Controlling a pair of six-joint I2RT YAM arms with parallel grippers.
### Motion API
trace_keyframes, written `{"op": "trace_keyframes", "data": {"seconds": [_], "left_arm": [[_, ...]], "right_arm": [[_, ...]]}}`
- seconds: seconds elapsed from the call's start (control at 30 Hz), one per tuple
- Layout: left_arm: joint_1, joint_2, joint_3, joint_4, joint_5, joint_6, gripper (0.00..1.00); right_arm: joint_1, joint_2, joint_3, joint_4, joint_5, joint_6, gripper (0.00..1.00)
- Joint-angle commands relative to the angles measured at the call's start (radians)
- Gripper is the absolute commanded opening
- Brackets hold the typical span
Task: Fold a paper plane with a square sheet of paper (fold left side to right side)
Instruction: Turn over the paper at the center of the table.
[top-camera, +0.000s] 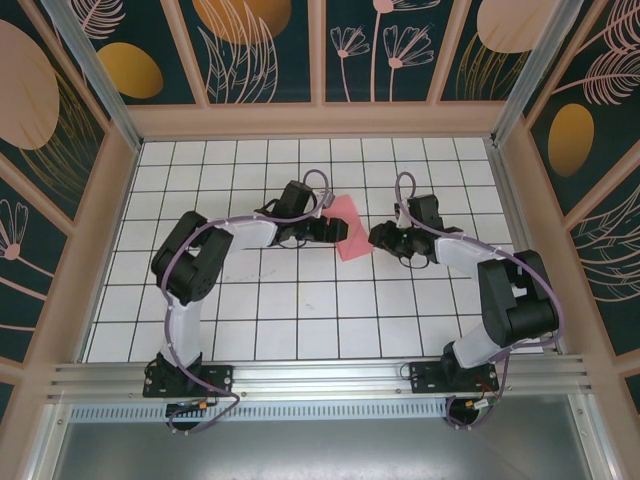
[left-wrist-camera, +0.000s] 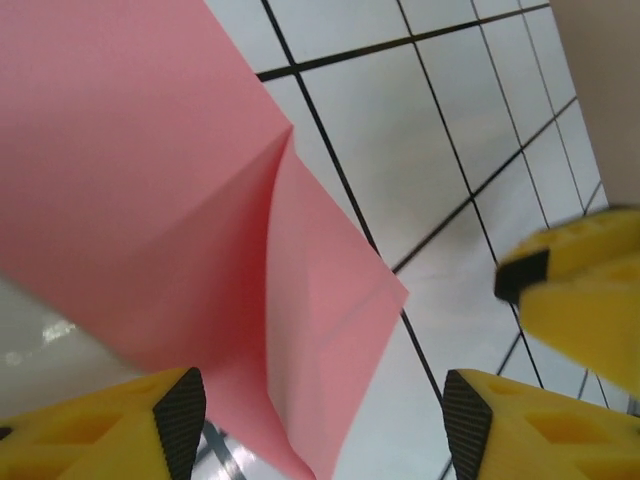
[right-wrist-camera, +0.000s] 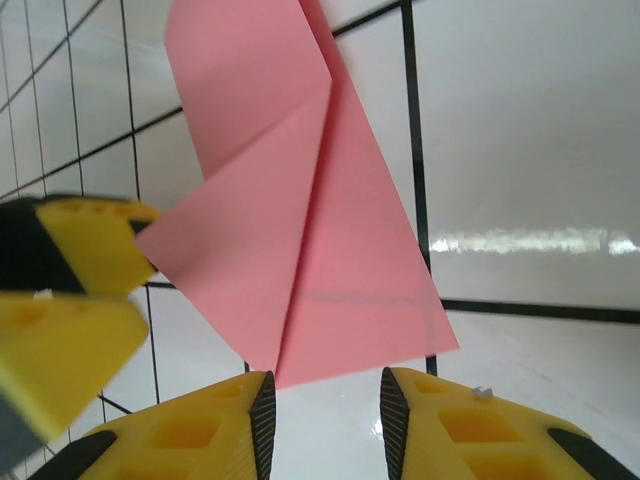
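Note:
The salmon-pink sheet of paper (top-camera: 350, 228) lies on the gridded table (top-camera: 300, 300) between both grippers, only partly folded, with one loose flap raised over the layer beneath. My left gripper (top-camera: 333, 228) is at its left edge. In the left wrist view that gripper (left-wrist-camera: 322, 410) stands wide open, and the raised fold of the paper (left-wrist-camera: 320, 300) hangs between its pads without touching them. My right gripper (top-camera: 377, 238) is at the paper's right edge. In the right wrist view it (right-wrist-camera: 327, 410) is open, the paper's (right-wrist-camera: 320, 250) near edge just ahead of its pads (right-wrist-camera: 262, 420).
White tiles with black grid lines spread all round the paper. Wooden walls with patterned panels (top-camera: 320, 50) enclose the table on three sides. The right gripper's yellow finger (left-wrist-camera: 580, 290) shows in the left wrist view, and the left one's (right-wrist-camera: 70, 300) in the right wrist view.

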Motion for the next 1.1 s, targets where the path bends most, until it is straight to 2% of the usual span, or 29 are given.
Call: {"op": "trace_keyframes", "data": {"seconds": [0.0,0.13,0.23,0.4,0.73,0.97,1.07], "left_arm": [[0.004,0.044,0.068,-0.073,-0.018,0.021,0.56],[0.006,0.023,0.044,-0.066,-0.064,0.016,0.3],[0.011,-0.018,-0.012,-0.037,-0.085,0.008,0.19],[0.018,-0.065,-0.076,-0.002,-0.092,-0.007,0.18],[0.019,-0.07,-0.086,0.002,-0.098,-0.006,0.2],[0.02,-0.073,-0.085,-0.006,-0.111,-0.003,0.19],[0.02,-0.079,-0.088,-0.007,-0.116,-0.001,0.2]], "right_arm": [[-0.003,-0.021,-0.025,0.072,-0.057,0.001,0.37],[-0.003,0.008,-0.033,0.133,-0.095,0.026,0.37],[0.001,0.042,-0.029,0.201,-0.129,0.05,0.37],[0.012,0.118,0.015,0.273,-0.155,0.071,0.42],[0.045,0.278,0.138,0.317,-0.198,0.07,0.43],[0.061,0.359,0.189,0.333,-0.191,0.081,0.43],[0.07,0.376,0.204,0.336,-0.215,0.078,0.38]]}}
